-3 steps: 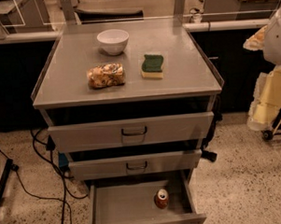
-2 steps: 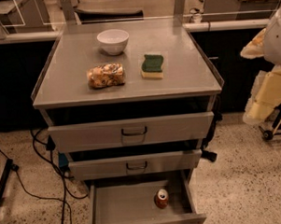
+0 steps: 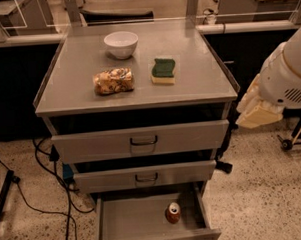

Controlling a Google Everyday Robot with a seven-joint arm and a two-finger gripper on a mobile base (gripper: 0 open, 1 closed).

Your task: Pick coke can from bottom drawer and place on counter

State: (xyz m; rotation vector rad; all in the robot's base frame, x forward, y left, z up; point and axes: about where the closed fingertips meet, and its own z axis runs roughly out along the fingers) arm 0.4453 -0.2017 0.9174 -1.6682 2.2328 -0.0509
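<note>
A grey metal drawer cabinet is seen from above and in front, standing on a speckled floor. Its flat top, the counter [image 3: 78, 70], holds a white bowl [image 3: 121, 44] at the back. Nearer the front lie a crinkled snack bag [image 3: 114, 81] and, just right of it, a green and yellow sponge [image 3: 163, 71].

The top drawer [image 3: 186, 138] and middle drawer [image 3: 108, 179], each with a dark bar handle, are slightly ajar. The bottom drawer [image 3: 130, 220] is pulled well out. The coke can [image 3: 173, 212] stands upright on its floor, right of centre, with its silver top showing.

At the right edge, a white robot arm [image 3: 288, 76] hangs beside the cabinet. The pale cream part below it is probably the gripper [image 3: 257, 110], level with the top drawer, well apart from the can and holding nothing. How wide it stands cannot be told. Black cables [image 3: 47, 161] trail on the floor at left.
</note>
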